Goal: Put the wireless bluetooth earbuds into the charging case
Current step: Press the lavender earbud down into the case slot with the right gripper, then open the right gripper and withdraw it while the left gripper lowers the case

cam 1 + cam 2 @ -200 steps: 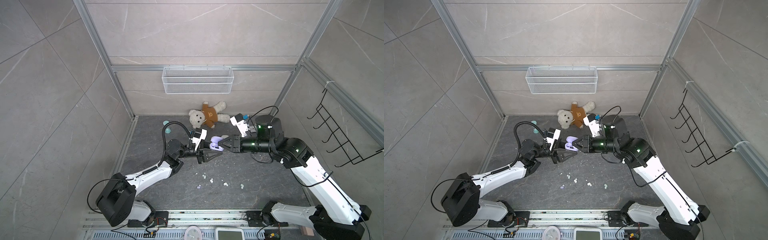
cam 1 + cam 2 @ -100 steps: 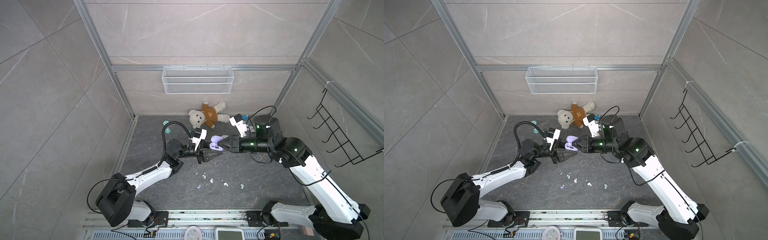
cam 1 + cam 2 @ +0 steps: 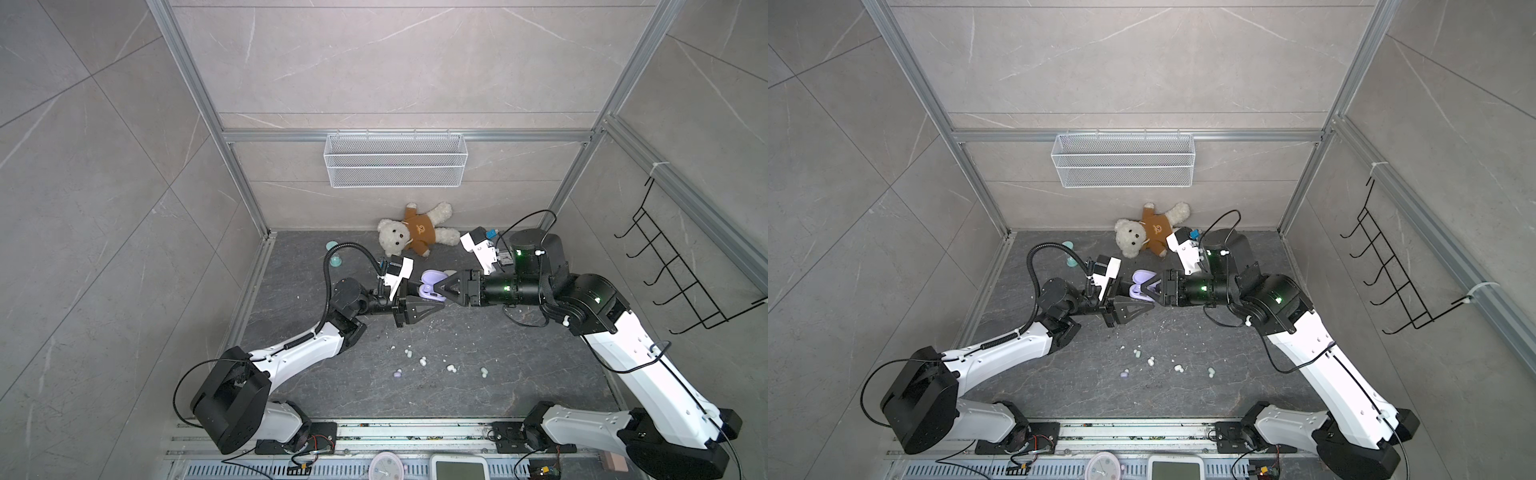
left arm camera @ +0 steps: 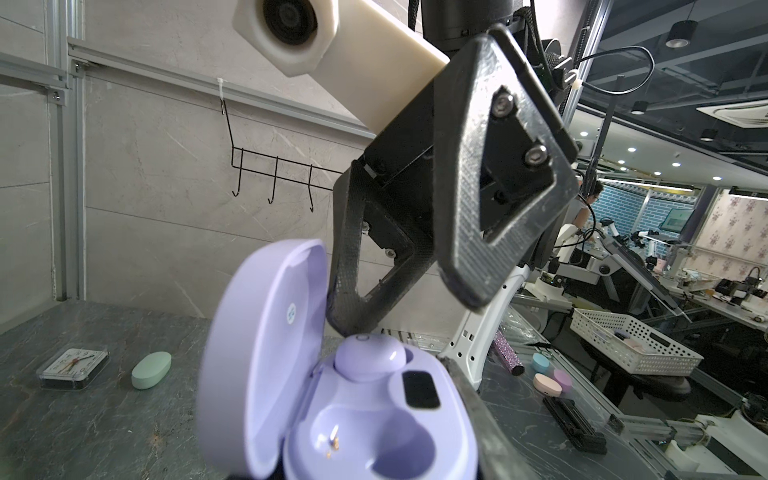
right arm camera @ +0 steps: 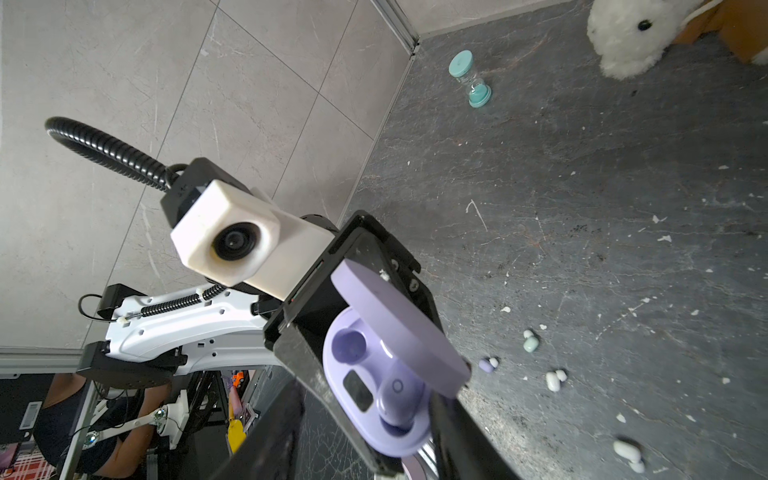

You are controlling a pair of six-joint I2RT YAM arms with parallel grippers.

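Inside the charging case (image 4: 355,405) lid (image 4: 257,340) sits a blue mark (image 4: 291,312) — illegible.

Both top views look down from high up at the whole floor (image 3: 540,382). The left wrist camera (image 5: 232,245) sits very near the case (image 4: 365,411) and faces the hooks (image 4: 272,174). The right wrist camera (image 4: 291,25), close too, looks down on the case and floor. All four show the case.

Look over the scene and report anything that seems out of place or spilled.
Loose earbuds lie scattered on the grey tabletop among white crumbs, away from the lilac charging case that the left tool holds open above it. One lilac bud sits in the case; its other socket is empty.
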